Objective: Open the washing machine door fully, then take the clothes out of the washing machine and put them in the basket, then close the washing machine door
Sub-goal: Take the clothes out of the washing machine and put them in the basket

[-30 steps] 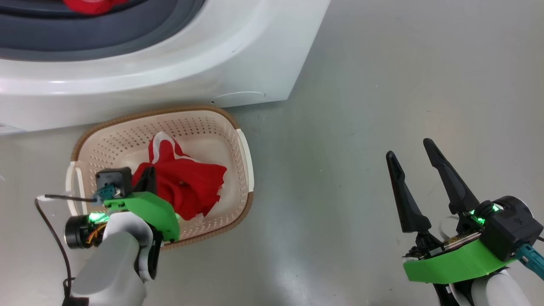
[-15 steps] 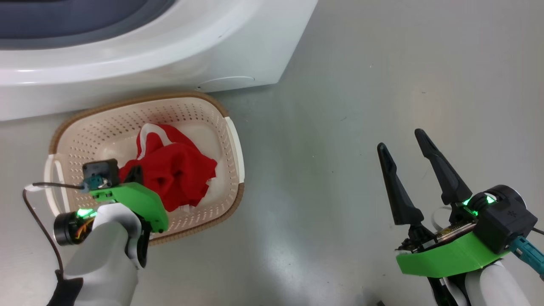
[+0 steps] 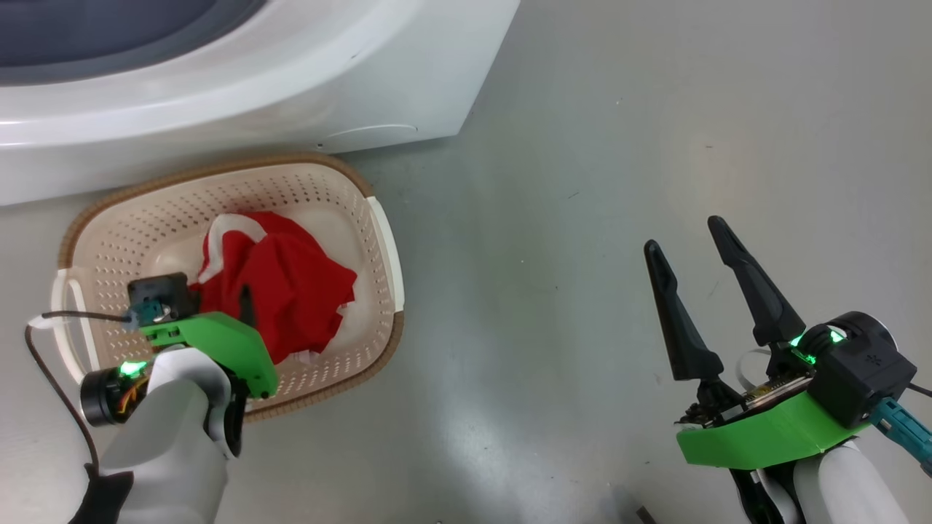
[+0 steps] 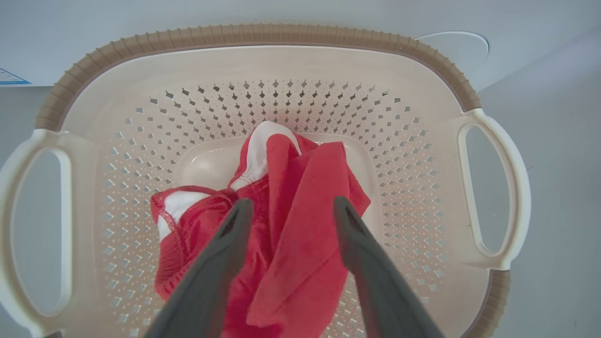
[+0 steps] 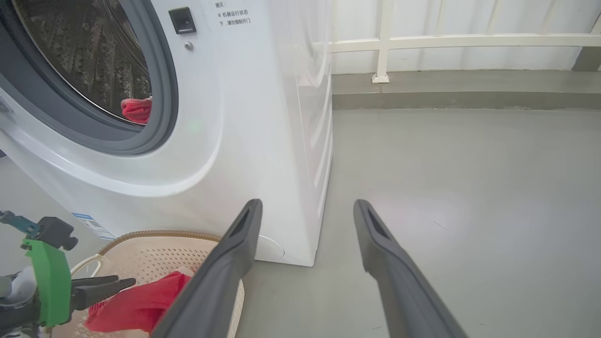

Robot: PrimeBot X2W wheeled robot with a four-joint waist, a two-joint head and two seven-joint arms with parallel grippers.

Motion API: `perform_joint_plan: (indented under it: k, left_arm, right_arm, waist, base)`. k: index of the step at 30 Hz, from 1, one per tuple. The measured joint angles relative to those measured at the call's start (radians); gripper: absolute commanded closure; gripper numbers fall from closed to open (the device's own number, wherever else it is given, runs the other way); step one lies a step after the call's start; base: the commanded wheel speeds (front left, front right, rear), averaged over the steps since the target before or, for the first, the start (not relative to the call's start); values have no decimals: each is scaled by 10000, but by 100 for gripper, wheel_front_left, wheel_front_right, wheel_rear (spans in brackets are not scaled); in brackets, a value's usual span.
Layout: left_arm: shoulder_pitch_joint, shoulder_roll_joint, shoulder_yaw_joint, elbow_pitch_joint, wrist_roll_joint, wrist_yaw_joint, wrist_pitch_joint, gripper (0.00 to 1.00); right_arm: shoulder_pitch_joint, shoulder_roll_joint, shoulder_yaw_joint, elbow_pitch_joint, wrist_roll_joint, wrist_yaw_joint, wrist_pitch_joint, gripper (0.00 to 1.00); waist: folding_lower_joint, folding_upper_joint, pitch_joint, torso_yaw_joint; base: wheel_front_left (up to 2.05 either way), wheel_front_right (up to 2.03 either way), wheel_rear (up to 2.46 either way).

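Looking down the left hand (image 4: 288, 206), its two fingers are spread apart over the basket (image 4: 258, 35), and the red-and-white clothes (image 4: 300, 188) are bunched up between and under them. The cloth doesn't look pinched to me. It just sits loose in the bottom of the basket, a bit toward the front, so I'd call that hand open.

From the head view the basket sits on the grey floor (image 3: 582, 145), just beside the base of the washer (image 3: 291, 94), with its white handles at the short ends.

The right hand (image 3: 683, 236) is off to the right, well apart from the basket. It hovers over bare floor with its fingers wide open and nothing in them.

In its wrist view the washer's front is uncovered. You can see the grey gasket (image 5: 164, 94) and the steel drum (image 5: 94, 56), with another red piece (image 5: 136, 110) lying at the drum's lower edge.
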Motion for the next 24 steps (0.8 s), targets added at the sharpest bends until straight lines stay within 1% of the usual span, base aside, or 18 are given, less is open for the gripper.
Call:
perform_joint_plan:
  k: [3,7,9,13,16,19,24]
  left_arm:
    - [-47,-4,13,36,-71,-12,15,0]
    - [-178,0,48,54,-136,-167,-31,0]
    - [-179,10,54,23,-138,-174,-119,0]
    - [-146,88,150,-267,-148,-267,-251,0]
    - [-41,184,201,-756,-113,-267,-284,0]
    - [286,293,334,-1639,56,-236,-293,0]
    - [1077,305,608,-3145,430,128,-293,0]
  right_arm:
    - [-1,0,4,94,15,0,-15,0]
    - [-2,0,38,184,50,0,-56,0]
    - [-2,0,56,205,50,0,-58,0]
    - [1,0,105,270,84,0,-58,0]
    - [9,0,100,291,88,0,-58,0]
    - [19,-2,48,305,88,0,-58,0]
    - [52,-2,0,332,88,0,-56,0]
  waist:
    - [0,0,-109,35]
    - [0,0,-298,96]
    - [0,0,-405,134]
    - [0,-1,-652,193]
    - [-1,0,-848,238]
    - [0,0,-1047,309]
    - [0,0,-1391,446]
  base:
    - [0,0,0]
    - [0,0,0]
    - [0,0,0]
    - [0,0,0]
    - [0,0,0]
    - [0,0,0]
    - [0,0,0]
